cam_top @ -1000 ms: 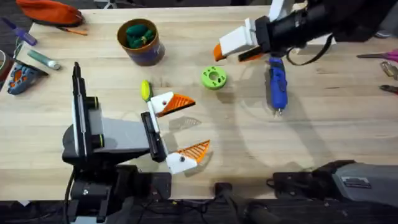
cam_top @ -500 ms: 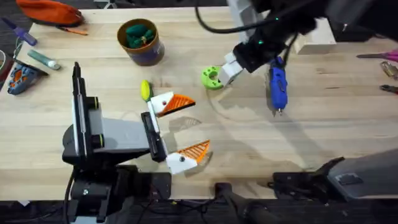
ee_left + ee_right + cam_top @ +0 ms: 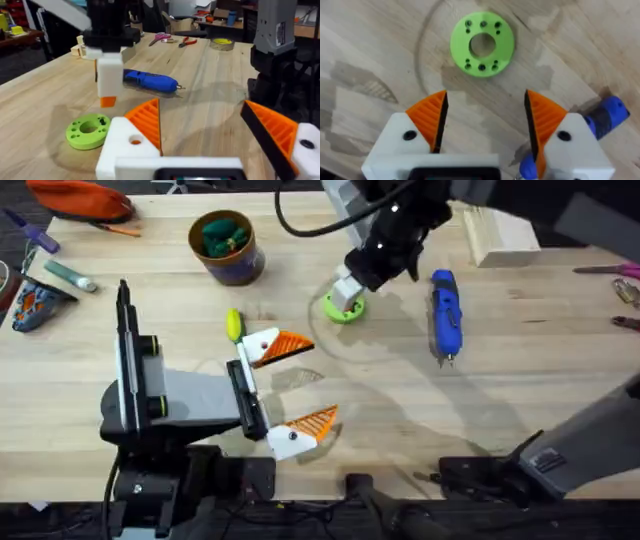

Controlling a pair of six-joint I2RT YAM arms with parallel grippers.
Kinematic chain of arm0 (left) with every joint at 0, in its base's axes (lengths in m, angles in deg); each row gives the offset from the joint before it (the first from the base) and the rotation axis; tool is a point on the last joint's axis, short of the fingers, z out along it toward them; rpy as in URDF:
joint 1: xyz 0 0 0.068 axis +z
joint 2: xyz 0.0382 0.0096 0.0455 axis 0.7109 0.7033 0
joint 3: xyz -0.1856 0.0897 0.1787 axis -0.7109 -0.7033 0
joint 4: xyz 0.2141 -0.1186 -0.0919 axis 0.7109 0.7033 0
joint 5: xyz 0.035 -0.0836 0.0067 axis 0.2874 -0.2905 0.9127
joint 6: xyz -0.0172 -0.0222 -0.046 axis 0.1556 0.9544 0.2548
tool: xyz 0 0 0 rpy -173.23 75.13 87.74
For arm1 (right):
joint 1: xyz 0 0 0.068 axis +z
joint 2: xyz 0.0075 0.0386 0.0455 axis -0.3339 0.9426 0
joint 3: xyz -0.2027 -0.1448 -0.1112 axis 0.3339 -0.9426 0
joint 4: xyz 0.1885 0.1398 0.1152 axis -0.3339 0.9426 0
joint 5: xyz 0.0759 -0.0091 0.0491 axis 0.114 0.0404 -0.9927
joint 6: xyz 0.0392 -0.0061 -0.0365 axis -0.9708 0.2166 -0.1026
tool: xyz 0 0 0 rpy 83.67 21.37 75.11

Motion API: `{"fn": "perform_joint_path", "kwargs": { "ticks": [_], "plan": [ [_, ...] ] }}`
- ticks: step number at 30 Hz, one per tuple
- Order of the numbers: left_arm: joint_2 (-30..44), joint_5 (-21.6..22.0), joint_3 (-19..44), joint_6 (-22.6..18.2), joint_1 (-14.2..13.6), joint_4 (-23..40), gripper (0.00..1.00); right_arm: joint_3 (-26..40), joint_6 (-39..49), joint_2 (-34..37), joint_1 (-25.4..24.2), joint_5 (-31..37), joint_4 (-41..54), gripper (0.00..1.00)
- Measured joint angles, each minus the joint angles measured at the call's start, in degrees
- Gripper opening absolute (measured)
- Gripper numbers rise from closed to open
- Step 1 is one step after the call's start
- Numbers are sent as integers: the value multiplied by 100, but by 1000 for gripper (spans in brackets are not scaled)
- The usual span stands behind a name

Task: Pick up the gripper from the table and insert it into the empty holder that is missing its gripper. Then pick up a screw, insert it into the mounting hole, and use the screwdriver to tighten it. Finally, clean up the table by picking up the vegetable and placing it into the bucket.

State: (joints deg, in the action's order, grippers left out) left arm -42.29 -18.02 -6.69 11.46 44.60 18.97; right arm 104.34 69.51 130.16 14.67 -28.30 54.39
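Observation:
My right gripper (image 3: 346,289) hangs open, fingers pointing down, just above a lime-green disc (image 3: 343,308) with a centre hole; the disc (image 3: 482,43) lies just beyond its two orange fingertips (image 3: 439,100). The blue screwdriver (image 3: 445,313) lies flat to the right of it. The yellow-green vegetable (image 3: 234,324) lies beside the far finger of my left gripper (image 3: 322,378), which rests open on the near left of the table. The bucket (image 3: 227,248) stands at the back left with dark green lumps inside. The loose gripper piece, an empty holder and a screw are out of view.
A pale wooden box (image 3: 504,236) stands at the back right. Pliers and scissors (image 3: 626,283) lie at the right edge. An orange pouch (image 3: 80,198) and small tools (image 3: 45,275) sit at the far left. Bare wood stretches between the two arms.
The right arm swung left from beside the screwdriver and came down over the green disc, fingers now pointing at the table. The left arm has stayed still.

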Motion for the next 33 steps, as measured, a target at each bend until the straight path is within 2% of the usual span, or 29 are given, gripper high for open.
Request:
{"fn": "perform_joint_path", "kwargs": {
  "ticks": [8,14,26,33],
  "plan": [
    [-2,2,0,-1,0,-1,986,-438,-121,122,0,-189,-619,798],
    [-2,1,0,0,0,0,986,-845,-199,125,0,-197,-862,738],
    [-1,0,0,-2,0,-2,986,-861,-184,540,0,-195,-1047,674],
    [-2,2,0,-2,0,0,986,-861,-164,540,0,-195,-1134,630]
  ]
}}
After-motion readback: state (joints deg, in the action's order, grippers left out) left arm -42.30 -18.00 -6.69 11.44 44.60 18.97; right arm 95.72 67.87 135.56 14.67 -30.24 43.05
